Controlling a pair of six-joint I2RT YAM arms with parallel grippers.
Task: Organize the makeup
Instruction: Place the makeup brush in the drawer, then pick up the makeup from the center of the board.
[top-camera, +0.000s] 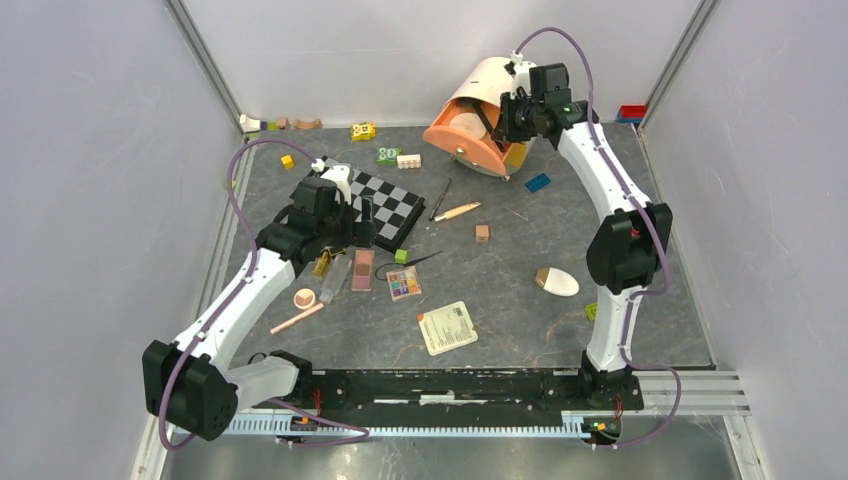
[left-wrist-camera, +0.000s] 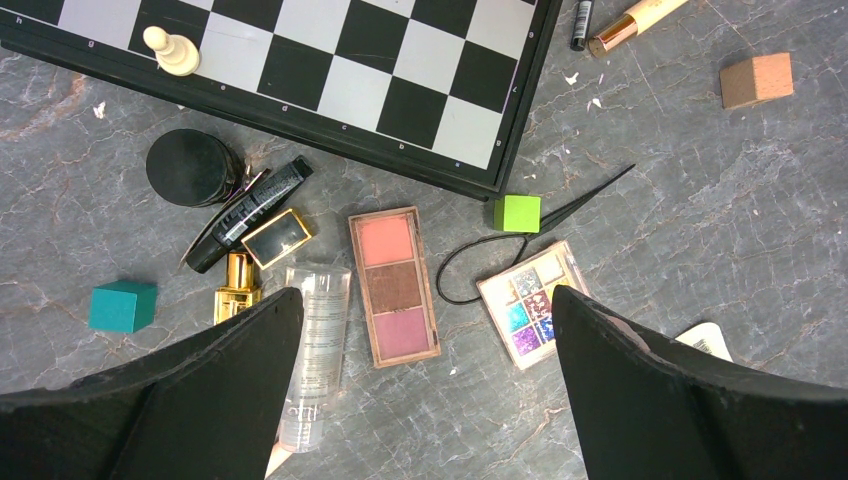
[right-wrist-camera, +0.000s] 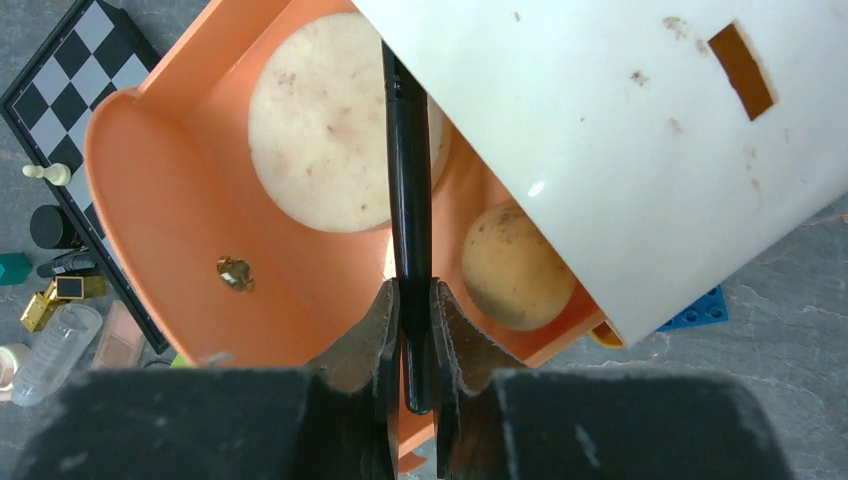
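Leftmost, the left pincer (left-wrist-camera: 425, 300) is spread wide apart above a cluster of makeup on the dark grey marbled worktop (top-camera: 510, 280), and nothing is gripped. Beneath it, a clear plastic tube (left-wrist-camera: 315, 350) and a pink three-pan eyeshadow palette (left-wrist-camera: 394, 286) are laid side by side, their long axes pointed toward the black-and-white chessboard (left-wrist-camera: 400, 70). A black mascara tube (left-wrist-camera: 250, 215) is set diagonally beside a round black jar (left-wrist-camera: 190, 167). Just right of these, a small multicolour eyeshadow palette (left-wrist-camera: 525, 300) is tilted, with a green cube (left-wrist-camera: 516, 213) near its far corner. Nearer the arm bases, a pink pencil (top-camera: 297, 319) is angled beside a round peach compact (top-camera: 304, 297). Further right, a white egg-shaped sponge (top-camera: 558, 282) is seen lying alone. At the back right, the right pincer (right-wrist-camera: 413, 290) is clamped on a slim black brush handle (right-wrist-camera: 408, 180). Its long axis is directed straight away from the pincer into an orange tub (right-wrist-camera: 170, 220) under a white curved lid (right-wrist-camera: 620, 150). The worktop is enclosed by pale grey walls (top-camera: 100, 150).
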